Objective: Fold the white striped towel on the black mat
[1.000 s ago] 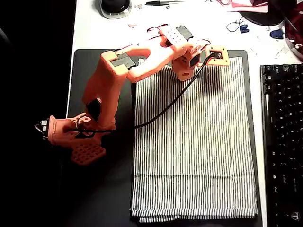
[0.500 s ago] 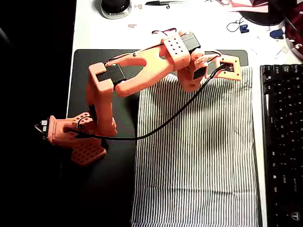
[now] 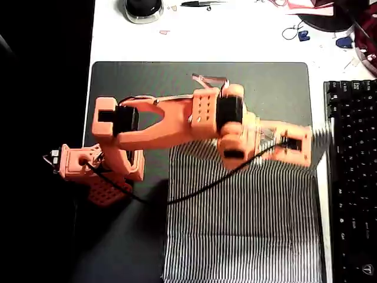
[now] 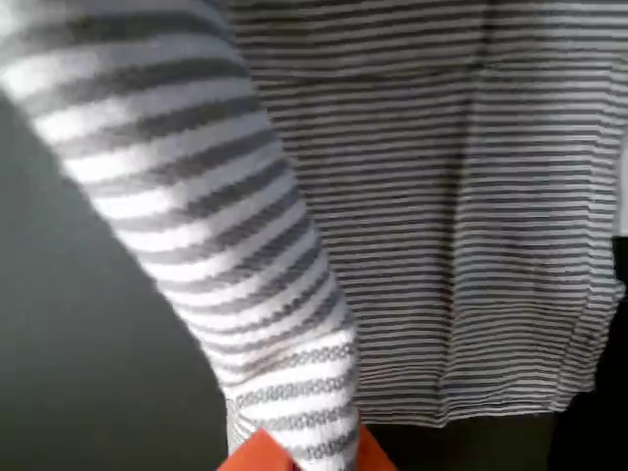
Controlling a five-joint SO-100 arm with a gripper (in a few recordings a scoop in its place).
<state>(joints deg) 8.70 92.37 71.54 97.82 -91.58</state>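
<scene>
Black mat point(image 3: 147, 76), claw-pinched point(image 3: 297, 144) striped towel point(image 3: 247, 224).

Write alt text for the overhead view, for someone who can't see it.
An orange robot arm's gripper holds the far edge of a white striped towel, lifted and drawn partway back over the black mat. A black keyboard lies at the right edge.
</scene>
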